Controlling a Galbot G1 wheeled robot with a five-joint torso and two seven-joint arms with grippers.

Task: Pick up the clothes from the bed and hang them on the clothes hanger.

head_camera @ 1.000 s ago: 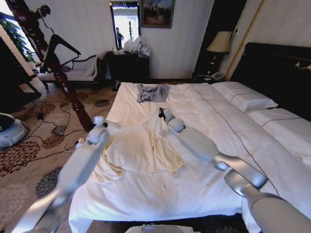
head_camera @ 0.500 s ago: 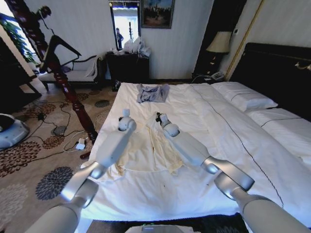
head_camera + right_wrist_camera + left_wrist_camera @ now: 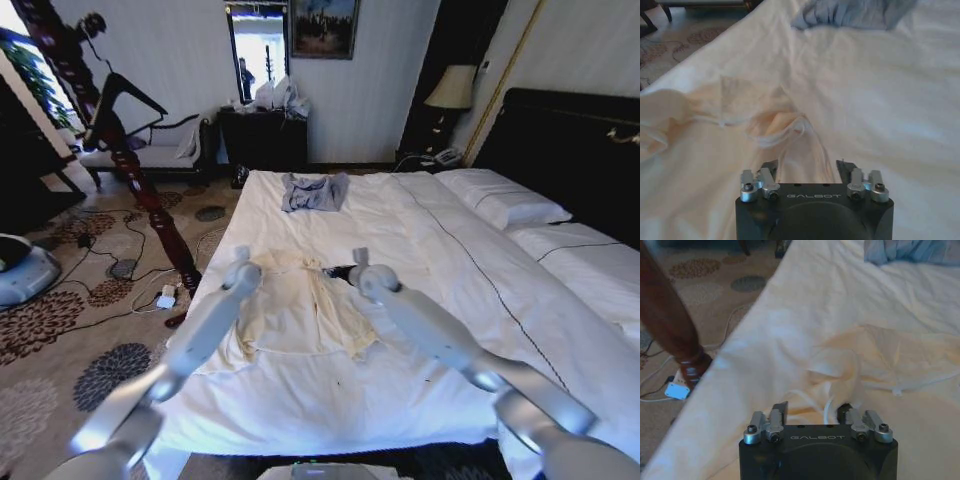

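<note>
The left gripper (image 3: 812, 412) hangs low over the cream shirt (image 3: 297, 310), jaws spread apart with a white ridge of collar fabric between them, having just let go of the shirt. The right gripper (image 3: 807, 167) sits the same way, jaws apart and empty, straddling a folded edge of the shirt near its neckline. In the head view both grippers are at mid-frame, left gripper (image 3: 240, 262) at one shoulder of the shirt and right gripper (image 3: 352, 268) at the other, the garment lying flat between and below them on the bed (image 3: 470, 300). A small blue-grey garment (image 3: 313, 190) lies well apart, higher in the frame. A black hanger (image 3: 125, 95) hangs on the reddish wooden post (image 3: 110, 135) at upper left, beside the bed.

The fabric looks thin and soft, so a shallow close could catch only one layer or slip off. Going too deep risks pinching the bedsheet with the shirt. Uneven grasps would let it sag sideways when lifted
</note>
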